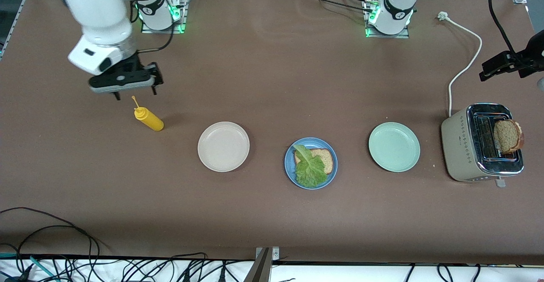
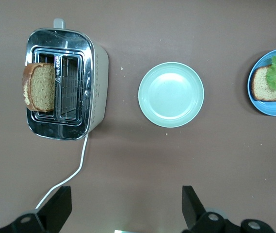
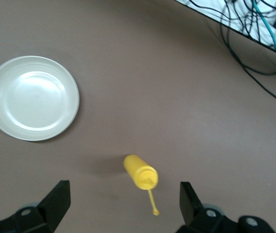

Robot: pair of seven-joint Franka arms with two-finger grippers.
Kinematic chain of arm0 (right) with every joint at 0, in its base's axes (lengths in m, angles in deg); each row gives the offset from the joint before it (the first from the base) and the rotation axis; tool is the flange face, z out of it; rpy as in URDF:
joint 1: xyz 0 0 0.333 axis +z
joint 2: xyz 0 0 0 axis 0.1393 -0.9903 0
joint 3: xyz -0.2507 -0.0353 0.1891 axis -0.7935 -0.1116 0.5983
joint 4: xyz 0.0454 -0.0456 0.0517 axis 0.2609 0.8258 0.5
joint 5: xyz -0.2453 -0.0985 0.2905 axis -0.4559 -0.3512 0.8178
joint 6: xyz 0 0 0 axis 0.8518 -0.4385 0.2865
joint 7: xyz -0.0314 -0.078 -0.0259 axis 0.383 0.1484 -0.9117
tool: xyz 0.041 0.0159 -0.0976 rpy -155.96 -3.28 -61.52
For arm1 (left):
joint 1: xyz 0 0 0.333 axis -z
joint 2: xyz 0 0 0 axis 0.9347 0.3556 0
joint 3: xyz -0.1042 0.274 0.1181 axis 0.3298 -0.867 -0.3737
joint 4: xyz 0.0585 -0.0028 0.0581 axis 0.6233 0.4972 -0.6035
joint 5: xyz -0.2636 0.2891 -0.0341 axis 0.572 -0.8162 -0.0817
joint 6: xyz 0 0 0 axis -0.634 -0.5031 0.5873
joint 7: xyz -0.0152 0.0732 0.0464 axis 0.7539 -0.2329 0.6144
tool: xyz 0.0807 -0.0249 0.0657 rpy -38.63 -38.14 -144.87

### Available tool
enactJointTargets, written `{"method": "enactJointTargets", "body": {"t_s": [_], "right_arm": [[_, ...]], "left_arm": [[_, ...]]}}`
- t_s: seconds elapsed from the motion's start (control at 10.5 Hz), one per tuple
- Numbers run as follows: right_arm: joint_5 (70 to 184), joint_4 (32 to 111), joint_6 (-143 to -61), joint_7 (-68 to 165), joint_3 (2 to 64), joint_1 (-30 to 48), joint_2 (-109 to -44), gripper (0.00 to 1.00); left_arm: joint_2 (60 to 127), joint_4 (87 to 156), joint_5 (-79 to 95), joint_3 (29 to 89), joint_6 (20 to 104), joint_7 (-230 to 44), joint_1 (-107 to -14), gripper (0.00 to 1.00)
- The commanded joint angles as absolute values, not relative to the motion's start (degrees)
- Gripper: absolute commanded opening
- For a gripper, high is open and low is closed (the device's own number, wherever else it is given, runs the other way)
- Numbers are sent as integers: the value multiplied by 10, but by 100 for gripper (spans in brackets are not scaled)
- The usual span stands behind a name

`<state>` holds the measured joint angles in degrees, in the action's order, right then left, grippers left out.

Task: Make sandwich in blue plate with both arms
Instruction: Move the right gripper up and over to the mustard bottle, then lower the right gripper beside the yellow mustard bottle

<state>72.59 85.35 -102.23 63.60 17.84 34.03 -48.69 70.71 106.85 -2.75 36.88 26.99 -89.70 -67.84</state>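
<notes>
Awaiting its top slice, our round light-blue plate (image 1: pixel 290 172) held brown bread (image 1: pixel 326 159) and ruffled lettuce (image 1: pixel 310 169); next we judged the released left gripper (image 2: pixel 126 206) must fetch the toaster's slice (image 1: pixel 508 136), while the released right gripper (image 1: pixel 135 92) moved high near the yellow squeeze bottle (image 1: pixel 149 119).

We see a light-blue plate (image 1: pixel 290 169) holding speckled brown bread (image 1: pixel 326 158) under ruffled green lettuce (image 1: pixel 310 169). Beside that plate sit a beige plate (image 1: pixel 223 146) and a mint-green plate (image 1: pixel 394 146). The worktop (image 1: pixel 272 214) is plain brown, the bottle (image 1: pixel 148 119) yellow, the toaster (image 1: pixel 461 146) cream and chrome with brown bread (image 1: pixel 508 136). Both pincers are black (image 1: pixel 136 91) (image 2: pixel 127 206).
</notes>
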Motion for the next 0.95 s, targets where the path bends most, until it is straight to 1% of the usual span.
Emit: {"method": "enactJointTargets", "body": {"t_s": [0.0,0.19,0.29,0.38,0.48,0.67,0.86], "right_arm": [[735,874,-1029,509,94,344,-462,100],[736,889,-1050,421,40,344,-451,100],[736,914,-1079,391,15,344,-444,100],[736,952,-1136,353,-14,344,-432,100],[736,981,-1172,334,-36,344,-426,100],[749,1002,-1190,299,-72,344,-423,100],[848,1019,-1212,201,-95,344,-430,100]], "left_arm": [[710,1056,-28,369,259,-890,-680,100],[710,1056,-28,369,259,-890,-680,100],[710,1056,-28,369,259,-890,-680,100],[710,1056,-28,369,259,-890,-680,100],[710,1056,-28,369,259,-890,-680,100],[710,1056,-28,369,259,-890,-680,100],[710,1056,-28,369,259,-890,-680,100]]}}
